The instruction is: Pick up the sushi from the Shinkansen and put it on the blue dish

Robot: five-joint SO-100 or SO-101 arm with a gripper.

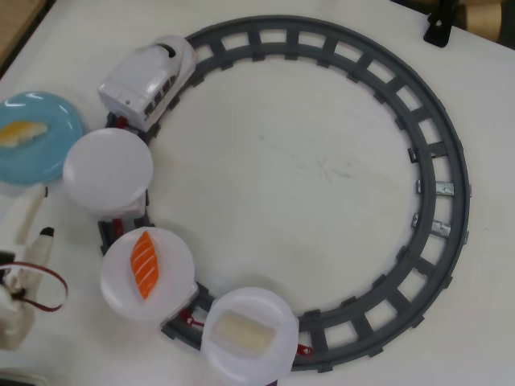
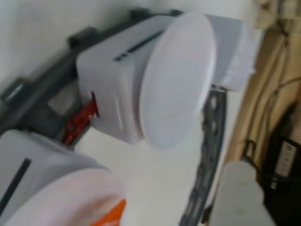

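In the overhead view the sushi (image 1: 18,133), a small yellow-orange piece, lies on the blue dish (image 1: 48,153) at the left edge of the white worktop (image 1: 306,169), just beside the grey ring of track (image 1: 451,161). The toy train (image 1: 149,80) sits on the upper left of the track, its rounded nose pointing up and to the right, and three cars curve down behind it, each carrying a round white plate. The first plate (image 1: 108,169), the one nearest the blue dish, is bare. The middle plate (image 1: 165,289) holds an orange piece with white stripes (image 1: 144,263), and the last plate (image 1: 278,354) holds a pale whitish piece (image 1: 240,332). The white arm (image 1: 24,233) shows at the lower left of this view, below the blue dish and left of the middle plate, with a red cable (image 1: 52,293) looping beside it. Its fingers cannot be made out clearly there, and I cannot tell whether they are open or closed; nothing is seen held in them. The wrist view is blurred and close: it shows the bare plate (image 2: 178,80) on its white car, a red coupling (image 2: 80,120) below it, a stretch of grey track, and a corner of the orange piece (image 2: 113,214) at the bottom left. A pale rounded shape at the lower right of that view may be part of the arm, though it is too blurred to say.
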